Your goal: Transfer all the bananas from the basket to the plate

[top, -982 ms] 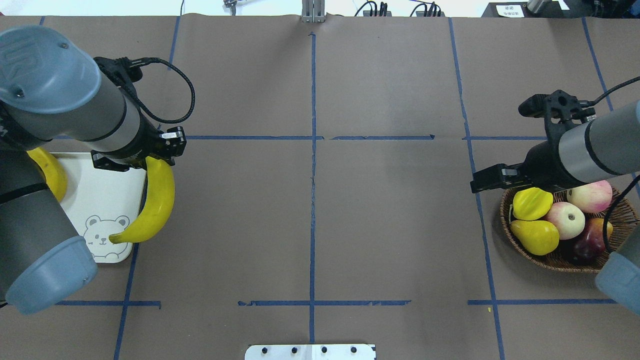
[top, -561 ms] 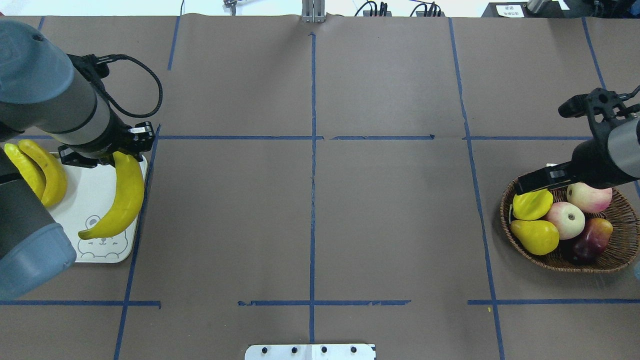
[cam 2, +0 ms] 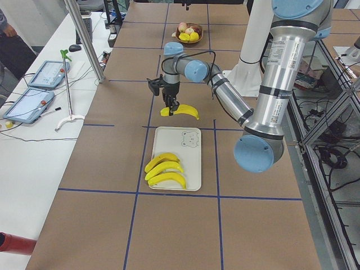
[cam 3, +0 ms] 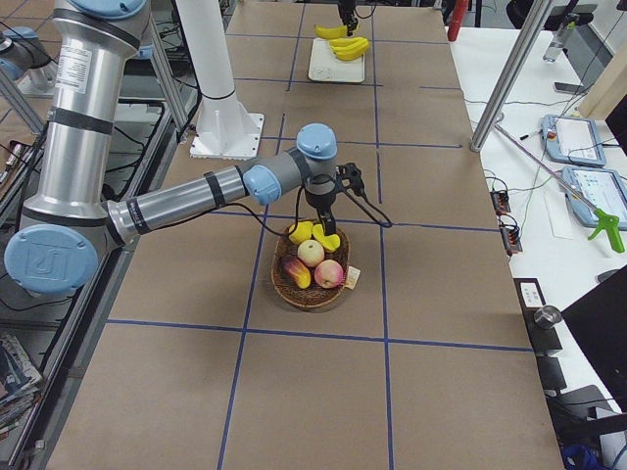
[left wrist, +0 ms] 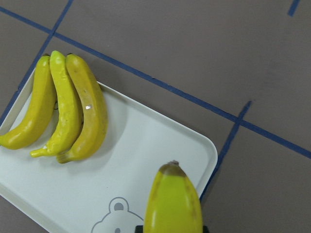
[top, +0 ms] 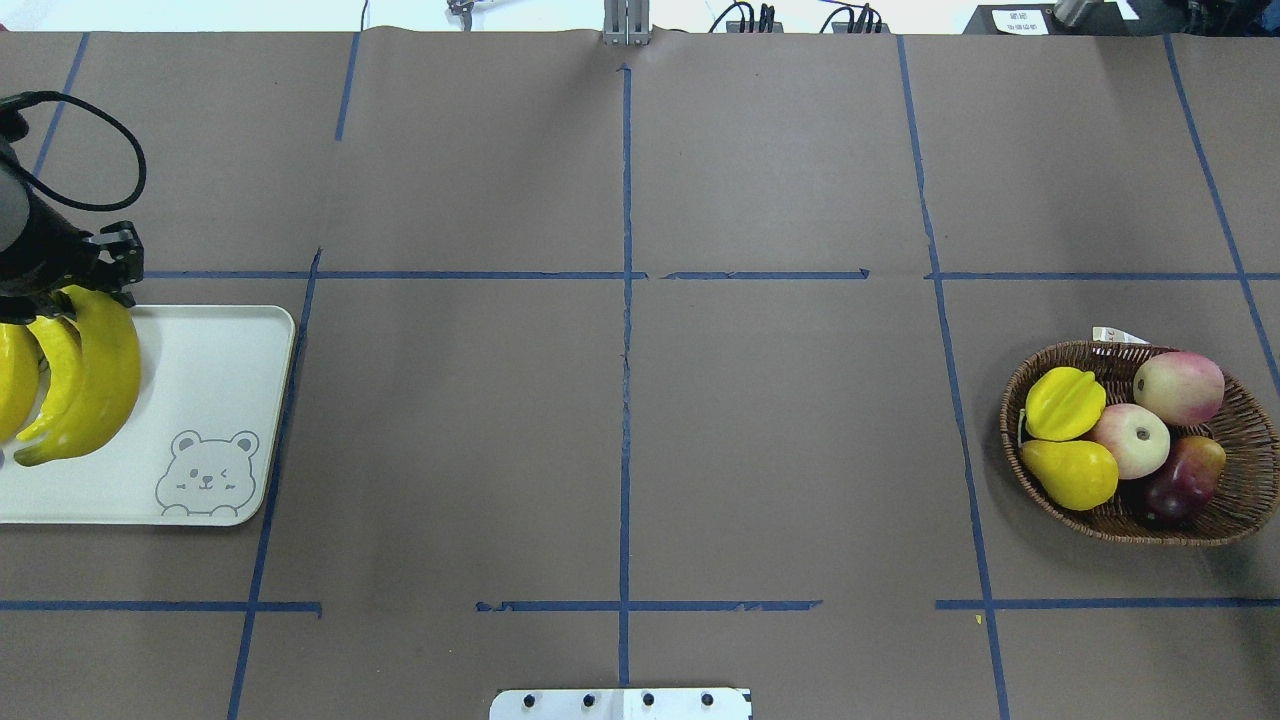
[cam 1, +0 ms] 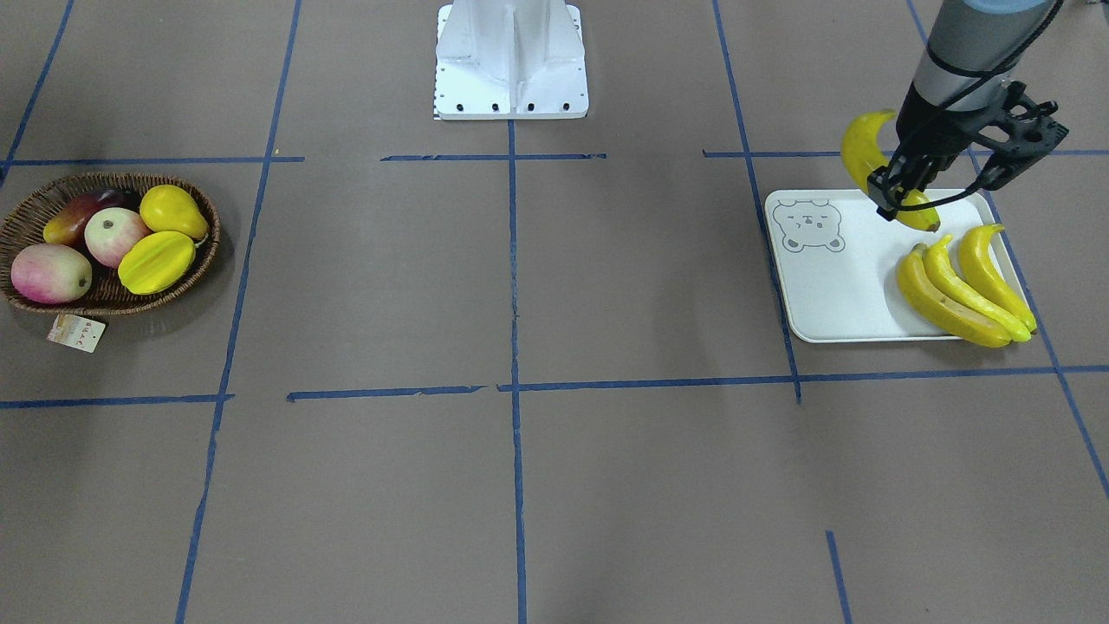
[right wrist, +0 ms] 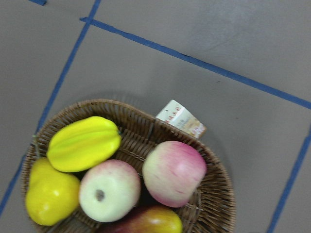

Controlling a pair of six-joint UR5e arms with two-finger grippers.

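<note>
Yellow fruit tells us most of the count. Three bananas (cam 1: 940, 308) lie side by side on the plate (cam 1: 832, 295), at the end away from the bear print (cam 1: 810, 227). The fourth banana (cam 1: 862, 143) hangs in the left claw (cam 1: 897, 198), whose fingers are closed on it near one end. In the side view we see it raised clear of the plate, touching nothing below.

The basket (top: 1120, 525) stands well apart on the other side of the table (top: 780, 450). It holds only a pear (top: 1072, 474), a ridged yellow fruit (top: 1064, 404), two apples (top: 1130, 440) and a dark red fruit (top: 1185, 475). We find no banana in it.

We judge the task nearly done, with only the lowering and release of this last one left.

The right claw (cam 3: 323, 223) hovers over the basket. It shows only in the far side view, holding nothing, and we cannot tell how wide it stands.

The carried banana hangs roughly level. Its long axis runs across the plate's short side, about parallel to the three already lying there. The gripped end is the one farther from the robot, and the free end points back toward the robot's base. Its outer curve bulges toward the bear end of the plate, and its hollow side faces the other three. We cannot say which end bears the stem.
</note>
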